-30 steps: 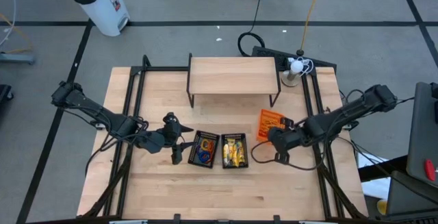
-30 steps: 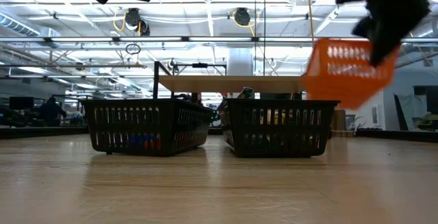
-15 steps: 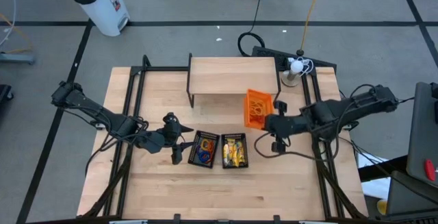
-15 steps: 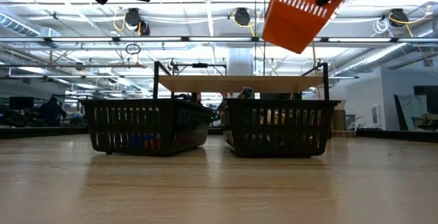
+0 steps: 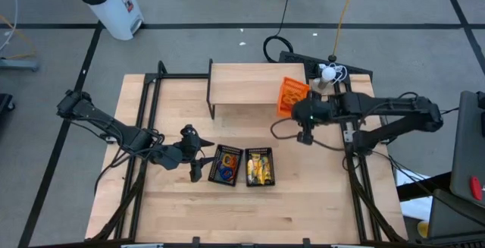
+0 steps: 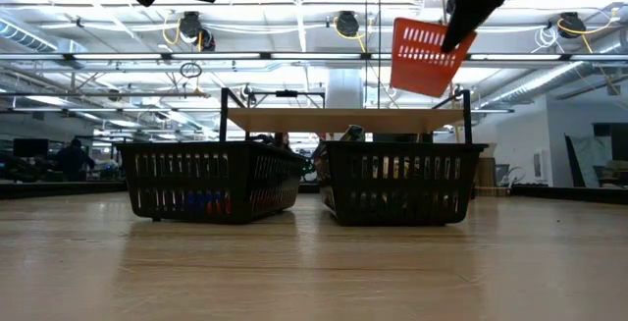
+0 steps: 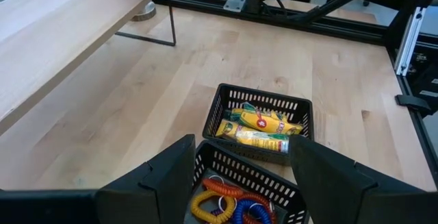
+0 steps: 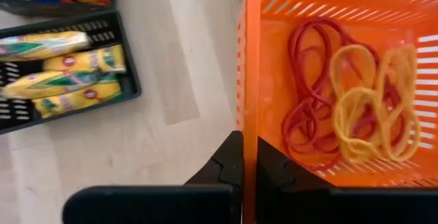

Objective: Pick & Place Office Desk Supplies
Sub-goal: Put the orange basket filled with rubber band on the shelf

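Observation:
An orange basket (image 5: 292, 95) with red and yellow rubber bands (image 8: 342, 107) in it hangs above the right end of the wooden shelf (image 5: 250, 85), with my right gripper (image 5: 298, 108) shut on it. In the low view the orange basket (image 6: 425, 56) is tilted, high above the table. Two black baskets stand on their bases mid-table: the left one (image 5: 225, 165) holds coloured rubber-band loops (image 7: 226, 203), the right one (image 5: 259, 167) yellow oblong packs (image 7: 260, 125). My left gripper (image 5: 198, 166) hovers open beside the left black basket. My right gripper pinches one side wall of the orange basket (image 8: 250, 114) at its rim, with one finger (image 8: 229, 166) outside and the other (image 8: 277, 172) inside. The fingers slant down onto the rim from above. The basket hangs lifted clear and tilted, the bands lying in its bottom.
The wooden shelf stands on thin black legs at the table's far middle. A small lamp-like stand (image 5: 324, 77) sits at the far right corner. Black frame rails (image 5: 148, 119) run along both sides. Bare wood lies along the near edge (image 5: 242, 218).
My right gripper has carried the orange basket up and toward the table's far edge, from beside the right black basket to over the shelf's right end. The basket has turned about on the way. My left gripper has kept still.

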Controlling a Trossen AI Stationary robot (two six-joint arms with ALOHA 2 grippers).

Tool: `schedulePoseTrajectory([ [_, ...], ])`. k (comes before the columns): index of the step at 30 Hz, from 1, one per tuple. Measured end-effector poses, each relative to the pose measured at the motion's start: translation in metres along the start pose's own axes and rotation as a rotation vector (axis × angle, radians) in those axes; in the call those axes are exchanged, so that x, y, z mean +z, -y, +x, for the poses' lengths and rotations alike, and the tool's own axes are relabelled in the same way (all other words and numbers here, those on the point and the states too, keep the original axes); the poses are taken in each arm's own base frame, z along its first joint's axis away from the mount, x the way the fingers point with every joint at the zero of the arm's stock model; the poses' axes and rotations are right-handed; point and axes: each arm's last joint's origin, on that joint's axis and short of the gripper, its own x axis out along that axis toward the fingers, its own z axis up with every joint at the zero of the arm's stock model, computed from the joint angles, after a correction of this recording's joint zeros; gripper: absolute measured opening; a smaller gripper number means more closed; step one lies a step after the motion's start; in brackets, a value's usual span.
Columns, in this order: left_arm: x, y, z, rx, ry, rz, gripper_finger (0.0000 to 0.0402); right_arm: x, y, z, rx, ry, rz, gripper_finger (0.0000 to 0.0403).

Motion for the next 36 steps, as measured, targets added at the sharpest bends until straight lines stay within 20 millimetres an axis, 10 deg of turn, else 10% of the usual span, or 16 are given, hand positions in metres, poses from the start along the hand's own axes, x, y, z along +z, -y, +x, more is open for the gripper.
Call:
schedulePoseTrajectory([
  [36,0.000,0.000,0.000,-0.027,-0.017,-0.066,0.0237,0.025,0.062,0.034,0.040,-0.259,-0.063,0.0000],
])
